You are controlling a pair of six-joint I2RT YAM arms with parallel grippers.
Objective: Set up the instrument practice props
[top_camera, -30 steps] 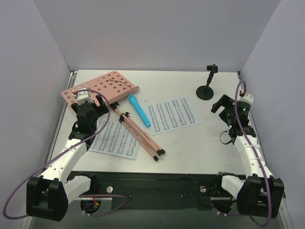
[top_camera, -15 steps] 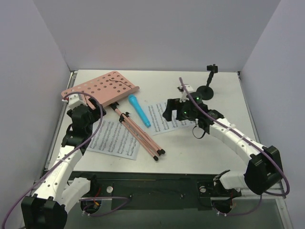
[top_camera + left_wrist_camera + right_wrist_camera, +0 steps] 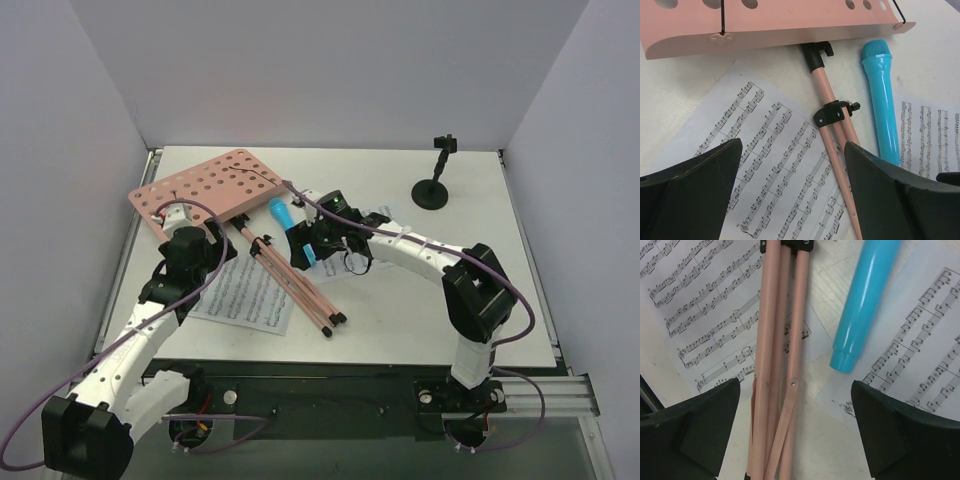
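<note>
The pink music stand lies flat, its perforated desk (image 3: 215, 185) at the back left and its folded legs (image 3: 295, 285) running toward the front. The blue microphone (image 3: 278, 212) lies beside the pole. One sheet-music page (image 3: 250, 295) lies under the legs, and the other page (image 3: 920, 365) lies right of the microphone. The black mic stand (image 3: 432, 190) stands upright at the back right. My left gripper (image 3: 792, 145) hovers open over the left page, next to the pole (image 3: 825, 85). My right gripper (image 3: 795, 385) hangs open above the legs (image 3: 777, 340) and the microphone's end (image 3: 865, 300). Neither gripper holds anything.
White walls close in the table on the left, back and right. My right arm (image 3: 420, 250) stretches across the middle of the table over the right page. The table's front edge (image 3: 330, 365) runs just behind the arm bases.
My right arm has swung from the far right across to the middle, ending over the microphone and legs. My left gripper has drawn back a little from the desk toward the left page.
</note>
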